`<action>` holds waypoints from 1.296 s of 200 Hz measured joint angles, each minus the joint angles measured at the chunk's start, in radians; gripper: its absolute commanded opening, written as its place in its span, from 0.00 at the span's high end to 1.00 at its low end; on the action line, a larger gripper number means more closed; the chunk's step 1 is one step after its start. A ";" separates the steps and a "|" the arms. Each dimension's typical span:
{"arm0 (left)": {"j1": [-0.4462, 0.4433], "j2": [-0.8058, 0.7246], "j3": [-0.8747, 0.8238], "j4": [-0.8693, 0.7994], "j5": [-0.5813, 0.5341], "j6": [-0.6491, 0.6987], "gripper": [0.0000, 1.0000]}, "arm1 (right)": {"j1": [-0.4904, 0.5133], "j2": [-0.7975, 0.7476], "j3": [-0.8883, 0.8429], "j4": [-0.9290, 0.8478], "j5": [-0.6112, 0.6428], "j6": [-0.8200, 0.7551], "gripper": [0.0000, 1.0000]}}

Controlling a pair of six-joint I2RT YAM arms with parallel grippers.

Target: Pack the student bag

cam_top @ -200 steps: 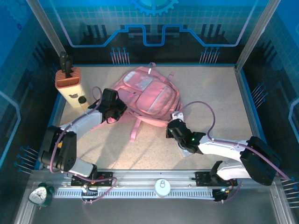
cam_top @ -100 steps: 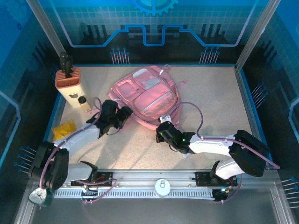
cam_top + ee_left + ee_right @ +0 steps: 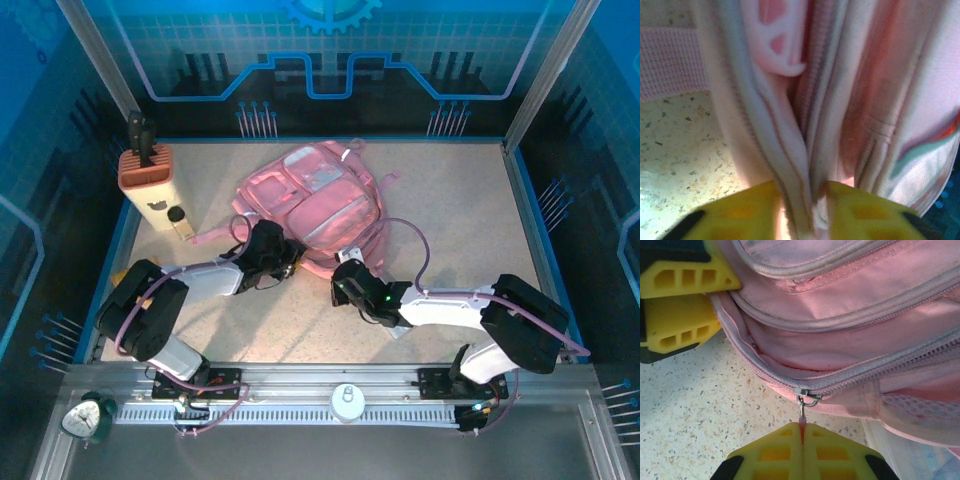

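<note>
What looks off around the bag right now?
Nothing stands out. The bag lies flat on the table. The right claw pinches a zip pull, and the left claw nips the bag's near edge. No spill or tear is visible.

A tan block (image 3: 146, 168) holding a dark handle stood at the speckled bench's (image 3: 450, 220) far left corner, with a small black-capped bottle (image 3: 182, 224) just beside it.

I can read no text, label, brand or number in any of my camera views. Nothing legible stands on anything here.
</note>
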 measured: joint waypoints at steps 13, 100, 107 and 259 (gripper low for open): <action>0.002 0.002 0.000 0.004 0.000 0.004 0.98 | 0.000 0.000 0.001 -0.011 0.008 -0.002 1.00; 0.088 -0.101 0.002 -0.080 0.083 0.102 1.00 | -0.103 -0.076 -0.034 -0.016 -0.065 -0.092 1.00; 0.090 -0.101 0.002 -0.083 0.083 0.105 1.00 | -0.104 -0.061 -0.024 -0.015 -0.075 -0.103 1.00; 0.085 -0.101 0.007 -0.108 0.064 0.126 1.00 | -0.106 0.151 0.148 -0.066 -0.053 -0.133 1.00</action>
